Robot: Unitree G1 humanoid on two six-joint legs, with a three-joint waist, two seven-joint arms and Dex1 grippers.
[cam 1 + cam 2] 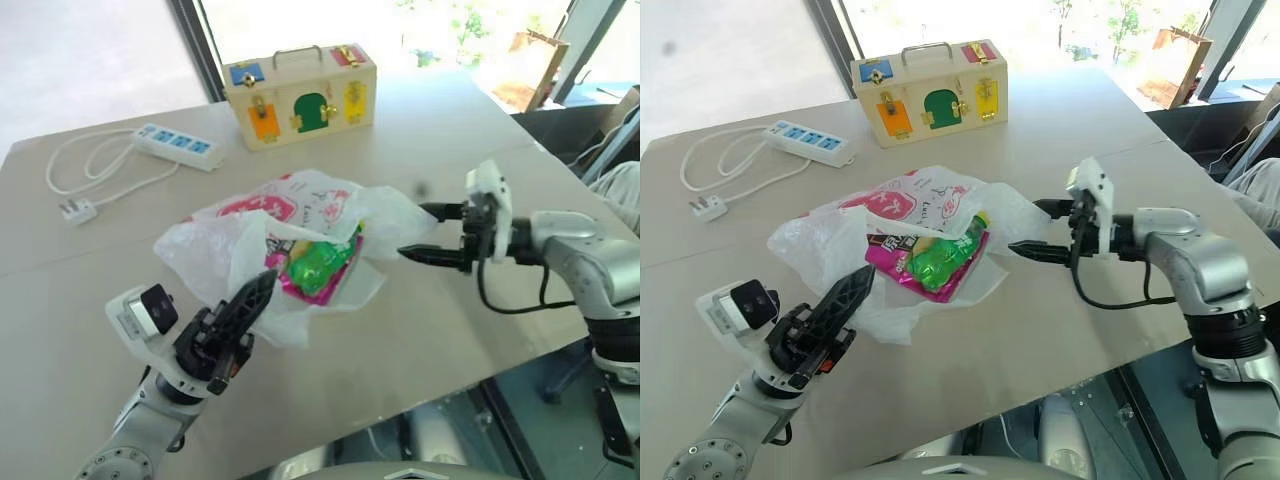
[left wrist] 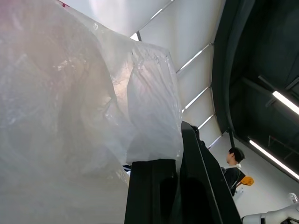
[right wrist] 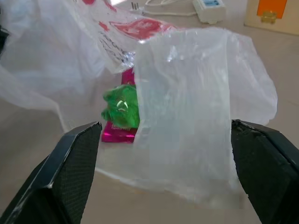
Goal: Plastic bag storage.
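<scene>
**Listener:** Start at the fingers. What do you have?

**Operator:** I see two grippers. My left gripper (image 1: 247,300) has its two black fingers pressed together, pinching a fold of the plastic bag (image 1: 215,250) at the bag's near left edge; the left wrist view shows the film bunched against those fingers. My right gripper (image 1: 1040,228) has its fingers spread wide with the bag's right flap between them.

**Listener:** Count the things on the table.

**Operator:** One plastic bag. Inside its open mouth lie one magenta packet (image 1: 902,256) and one green wrapped item (image 1: 938,262) resting on it. Farther back I see one wooden latch box (image 1: 302,97) with coloured doors and a metal handle, and one white power strip (image 1: 178,146) with its cord (image 1: 75,160) looped and one plug (image 1: 77,210) at the end.

**Listener:** Edges and room?

**Operator:** The bag sits mid-table (image 1: 420,330), well apart from the box and the strip. Bare tabletop lies between the bag and the near edge, and more to the right under my right arm.

**Listener:** How does the bag look?

**Operator:** Thin, crinkly, translucent white, with red printing on its upper panel (image 1: 262,207). It lies crumpled and partly open, its near left side drawn up toward my left gripper.
</scene>
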